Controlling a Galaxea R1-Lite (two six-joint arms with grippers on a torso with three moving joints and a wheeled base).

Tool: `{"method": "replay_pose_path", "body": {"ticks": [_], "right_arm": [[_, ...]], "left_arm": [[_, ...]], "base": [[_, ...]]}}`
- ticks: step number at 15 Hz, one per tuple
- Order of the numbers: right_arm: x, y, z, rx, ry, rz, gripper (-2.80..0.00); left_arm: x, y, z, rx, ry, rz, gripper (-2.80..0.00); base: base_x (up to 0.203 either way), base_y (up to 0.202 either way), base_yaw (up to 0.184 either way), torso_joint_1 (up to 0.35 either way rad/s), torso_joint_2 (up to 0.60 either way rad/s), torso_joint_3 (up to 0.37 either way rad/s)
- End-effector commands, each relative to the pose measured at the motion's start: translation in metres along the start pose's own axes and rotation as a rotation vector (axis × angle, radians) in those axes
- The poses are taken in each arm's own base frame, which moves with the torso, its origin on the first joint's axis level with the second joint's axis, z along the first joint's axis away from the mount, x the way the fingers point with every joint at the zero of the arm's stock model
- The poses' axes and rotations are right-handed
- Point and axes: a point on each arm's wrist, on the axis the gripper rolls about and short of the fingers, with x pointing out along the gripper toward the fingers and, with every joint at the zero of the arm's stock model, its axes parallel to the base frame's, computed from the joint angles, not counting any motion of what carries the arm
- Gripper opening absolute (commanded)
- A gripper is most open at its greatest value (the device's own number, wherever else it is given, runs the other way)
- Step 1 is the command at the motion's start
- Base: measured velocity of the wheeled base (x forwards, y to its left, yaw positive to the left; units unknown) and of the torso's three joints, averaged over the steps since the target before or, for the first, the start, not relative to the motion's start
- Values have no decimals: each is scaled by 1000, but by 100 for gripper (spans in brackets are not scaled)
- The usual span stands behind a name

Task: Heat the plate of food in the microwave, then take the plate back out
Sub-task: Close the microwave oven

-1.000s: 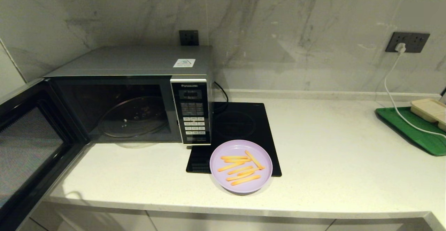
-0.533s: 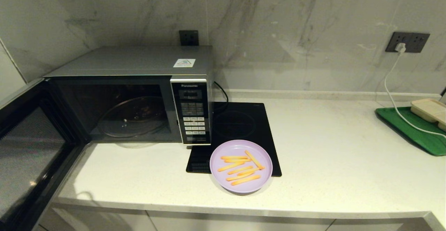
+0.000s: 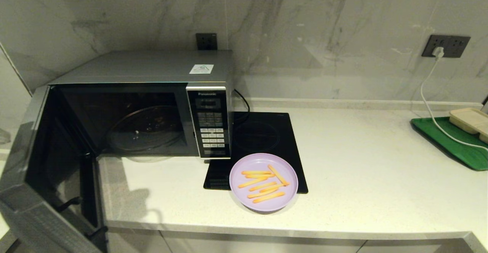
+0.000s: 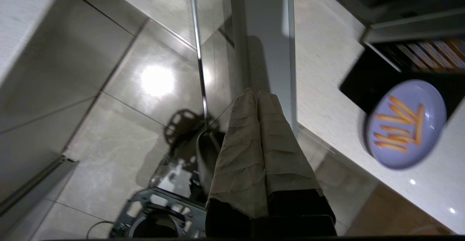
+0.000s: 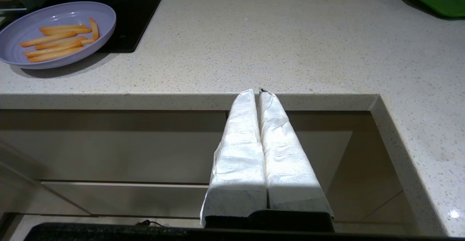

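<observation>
Silver Panasonic microwave [image 3: 152,92] sits with its door swung wide open, glass turntable bare inside. The lilac plate of food [image 3: 263,182], orange-yellow sticks scattered across it, rests outside, just right of the keypad.

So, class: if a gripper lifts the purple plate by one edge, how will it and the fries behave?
The purple plate looks thin and shallow, so probably light and stiff. Its low rim likely lets the loose fries slide if it tilts. It half-overlaps the induction cooktop, so it may rock.

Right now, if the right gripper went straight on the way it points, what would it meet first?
Probably the counter's front edge: the shut right gripper points at it from below counter height, well clear of the plate. Depth is unclear.
</observation>
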Motion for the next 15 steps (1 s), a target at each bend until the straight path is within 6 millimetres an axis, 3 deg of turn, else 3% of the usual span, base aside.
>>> {"method": "replay_pose_path", "body": {"ticks": [1,5,9,12,15], "right_arm": [[0,0,0,0,4,0,-280],[0,0,0,0,3,-1,-280],[0,0,0,0,2,1,-280],[0,0,0,0,4,-1,-280],[0,0,0,0,3,-1,-280]], "left_arm": [[-12,-19,-18,-6,11,-42,-280],[-32,-12,-34,22,-28,-62,-280],[-38,-27,-60,174,43,-164,-280],[-19,-48,-84,298,147,-222,-280],[24,-86,-96,374,-27,-243,-280]], "base": [[0,0,0,0,0,0],[0,0,0,0,0,0],[0,0,0,0,0,0],[0,0,0,0,0,0],[0,0,0,0,0,0]]}}
